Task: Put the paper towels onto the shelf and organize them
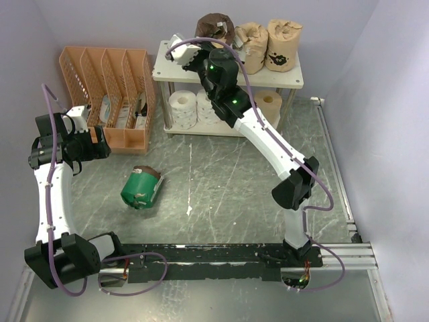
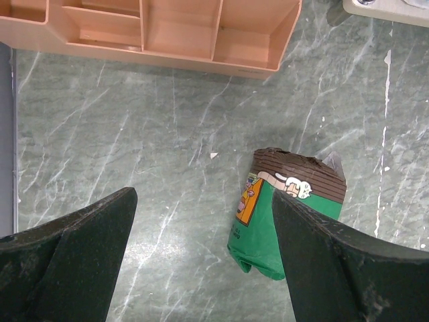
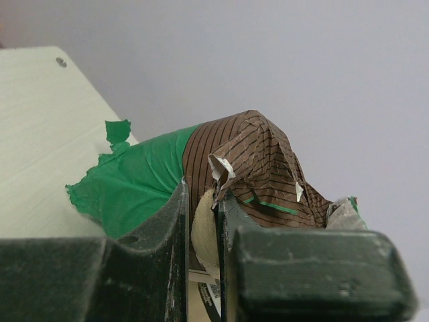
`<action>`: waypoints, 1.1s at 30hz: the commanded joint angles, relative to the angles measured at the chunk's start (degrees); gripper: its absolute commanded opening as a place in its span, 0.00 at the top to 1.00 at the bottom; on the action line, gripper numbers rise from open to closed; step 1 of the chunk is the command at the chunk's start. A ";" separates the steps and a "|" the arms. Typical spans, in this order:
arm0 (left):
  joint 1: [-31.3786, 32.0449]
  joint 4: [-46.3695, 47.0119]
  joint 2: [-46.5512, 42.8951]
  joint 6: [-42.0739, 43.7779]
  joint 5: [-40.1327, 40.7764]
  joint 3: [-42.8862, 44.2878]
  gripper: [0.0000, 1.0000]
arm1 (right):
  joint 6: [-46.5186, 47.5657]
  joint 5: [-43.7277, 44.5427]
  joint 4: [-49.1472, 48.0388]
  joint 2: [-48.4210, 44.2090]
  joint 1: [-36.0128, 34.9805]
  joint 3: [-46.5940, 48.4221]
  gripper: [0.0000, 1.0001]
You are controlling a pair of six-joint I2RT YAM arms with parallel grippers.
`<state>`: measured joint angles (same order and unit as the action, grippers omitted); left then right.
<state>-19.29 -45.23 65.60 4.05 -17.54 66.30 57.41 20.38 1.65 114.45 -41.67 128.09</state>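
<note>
Top external view has the right gripper (image 1: 203, 48) up at the off-white two-tier shelf with silver metal legs (image 1: 175, 70). Its jaws are nearly together, pinching the crumpled brown end of a green-wrapped paper towel roll (image 3: 141, 181) on the top board, beside two tan-wrapped rolls with dark print (image 1: 285, 43). Bare white rolls (image 1: 182, 107) and a bare tan roll (image 1: 271, 102) stand on the lower board. The left gripper (image 2: 204, 228) hangs spread wide and empty over a second green-wrapped roll (image 2: 258, 225), which lies on its side on the green marbled table (image 2: 100, 134) near the orange slotted organizer (image 2: 174, 33).
</note>
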 commanded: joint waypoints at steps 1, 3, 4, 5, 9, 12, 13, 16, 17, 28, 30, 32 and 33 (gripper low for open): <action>-0.46 1.64 -0.90 -0.10 0.79 0.62 0.06 | -0.45 -1.47 -2.99 -3.88 2.28 -2.60 1.00; -0.48 1.60 -0.66 -0.19 0.73 0.80 0.06 | -0.46 -1.18 -3.11 -4.97 2.83 -4.10 1.00; -0.45 1.59 -0.51 -0.25 0.61 0.86 0.06 | -0.27 -1.07 -3.02 -5.58 2.98 -4.89 1.00; -0.44 1.62 -0.44 -0.27 0.60 0.95 0.06 | -0.13 -1.12 -2.67 -6.07 3.05 -5.54 1.00; -0.42 1.58 -0.17 -0.36 0.79 1.19 0.06 | -0.57 -1.34 -1.42 -7.20 3.17 -7.10 1.00; -0.42 1.56 -0.19 -0.45 0.95 1.20 0.06 | -1.01 -1.65 -1.14 -7.56 3.26 -7.42 0.88; -0.41 1.55 -0.25 -0.45 0.95 1.20 0.06 | -1.13 -1.66 -1.44 -7.58 3.26 -7.58 0.76; -0.47 1.43 -0.53 -0.37 1.14 1.10 0.06 | -1.99 -1.93 -1.71 -7.59 3.19 -7.36 0.43; -0.47 1.42 -0.60 -0.36 1.22 1.06 0.06 | -2.39 -1.97 -1.91 -7.62 3.18 -7.21 0.37; -0.45 1.45 -0.65 -0.28 1.49 0.86 0.06 | -5.40 -2.22 -4.34 -7.80 -1.53 -5.88 0.00; -0.47 1.54 -0.70 -0.28 1.51 0.74 0.06 | -7.78 -1.32 -4.43 -9.23 -3.45 -7.44 0.00; -0.46 1.51 -0.86 -0.26 1.88 0.73 0.06 | -11.10 -0.17 -3.83 -12.36 -6.91 -11.92 0.00; -0.47 1.53 -1.14 -0.32 2.28 0.85 0.06 | -12.41 0.67 -4.26 -14.52 -9.29 -16.06 0.00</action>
<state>-19.29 -45.23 65.60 4.03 -16.62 66.30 51.05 18.96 -0.86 107.42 -45.08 119.13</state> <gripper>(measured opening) 0.936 0.999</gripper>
